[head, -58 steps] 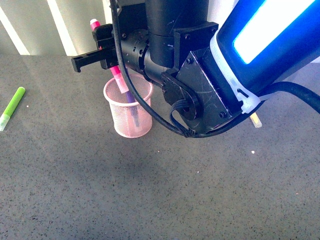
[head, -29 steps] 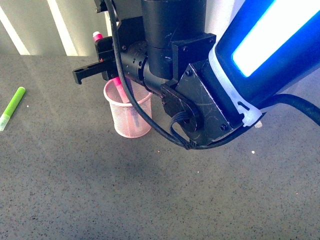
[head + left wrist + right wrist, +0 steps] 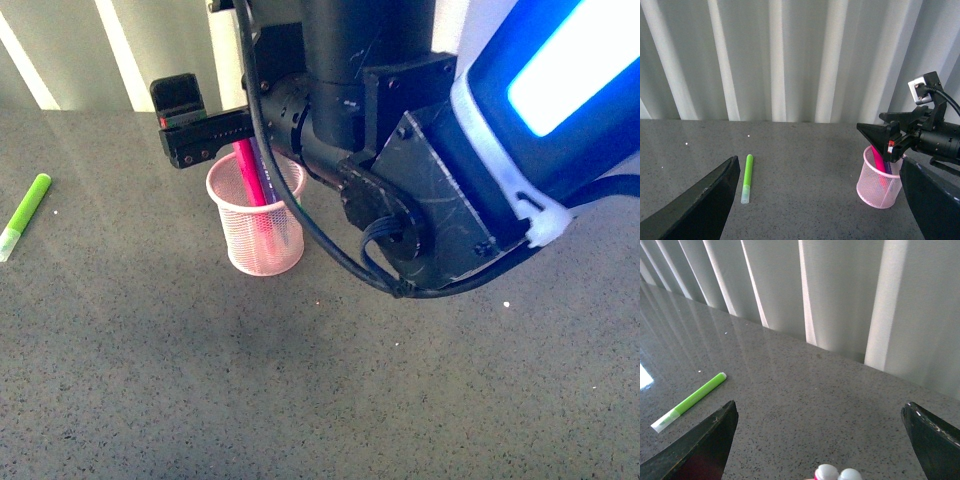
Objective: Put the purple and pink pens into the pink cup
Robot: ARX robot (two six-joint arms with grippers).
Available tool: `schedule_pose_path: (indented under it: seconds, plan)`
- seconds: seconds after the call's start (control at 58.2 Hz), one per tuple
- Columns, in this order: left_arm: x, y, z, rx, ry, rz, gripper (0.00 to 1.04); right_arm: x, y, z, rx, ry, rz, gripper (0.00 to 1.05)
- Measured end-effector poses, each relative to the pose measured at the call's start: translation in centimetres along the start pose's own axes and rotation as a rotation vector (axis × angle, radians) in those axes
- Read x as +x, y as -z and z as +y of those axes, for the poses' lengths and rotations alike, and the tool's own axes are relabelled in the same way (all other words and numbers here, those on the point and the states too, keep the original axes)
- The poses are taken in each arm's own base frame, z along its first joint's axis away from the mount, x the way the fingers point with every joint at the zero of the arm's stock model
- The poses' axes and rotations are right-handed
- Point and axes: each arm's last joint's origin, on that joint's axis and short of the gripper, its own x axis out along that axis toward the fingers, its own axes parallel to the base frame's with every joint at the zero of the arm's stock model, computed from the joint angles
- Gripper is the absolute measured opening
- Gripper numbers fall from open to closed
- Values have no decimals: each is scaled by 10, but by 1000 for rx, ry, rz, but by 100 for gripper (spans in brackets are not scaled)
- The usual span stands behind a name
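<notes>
I see both pens, pink pen [image 3: 250,178] and purple pen [image 3: 275,205], standing in the pink cup [image 3: 262,240] on the counter [image 3: 200,380]; my right fingers [image 3: 820,440] hang spread wide above them, left fingers [image 3: 820,200] wide too, idle

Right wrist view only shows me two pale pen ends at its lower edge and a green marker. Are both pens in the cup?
Observer: Yes. In the front view the pink pen and the purple pen both stand leaning inside the pink cup.
Operator: Is the cup upright?
Observer: Yes, the left wrist view shows it upright on the table.
Operator: Where is my gripper relative to it?
Observer: The right gripper sits just above the cup's rim, and the pens' tops are hidden behind it in that view.
</notes>
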Motion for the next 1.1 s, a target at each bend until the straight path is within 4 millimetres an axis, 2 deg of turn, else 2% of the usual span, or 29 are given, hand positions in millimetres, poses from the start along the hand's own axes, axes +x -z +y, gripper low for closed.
schedule_pose_path:
  seconds: [0.052, 0.172, 0.275, 0.395, 0.446, 0.549, 0.652, 0.738, 0.876, 0.962, 0.996, 1.099]
  plan:
    - [0, 0, 0, 0, 0, 0, 98, -6, -9, -3, 2, 31, 5, 97]
    - [0, 0, 0, 0, 0, 0, 98, -28, -46, -18, 54, 242, 70, 98]
    - [0, 0, 0, 0, 0, 0, 98, -59, -76, -34, 64, 460, 173, 98]
    - [0, 0, 0, 0, -1, 0, 98, -76, -89, -44, 69, 547, 208, 98]
    - [0, 0, 0, 0, 1, -1, 98, -77, -88, -45, 64, 556, 210, 97]
    - [0, 0, 0, 0, 0, -1, 98, -95, -73, -47, -11, 675, 17, 81]
    - [0, 0, 0, 0, -3, -1, 98, -129, -67, -49, -34, 665, -89, 65]
    - [0, 0, 0, 0, -3, -1, 98, -177, -69, -57, -51, 685, -161, 44]
    - [0, 0, 0, 0, 0, -1, 98, -218, -52, -61, -51, 709, -114, 21]
    - [0, 0, 0, 0, 0, -1, 98, -237, -48, -59, -49, 698, -105, 6]
    - [0, 0, 0, 0, 0, -1, 98, -243, -48, -58, -53, 695, -109, 3]
    - [0, 0, 0, 0, 0, -1, 98, -264, -49, -56, -52, 697, -125, 3]
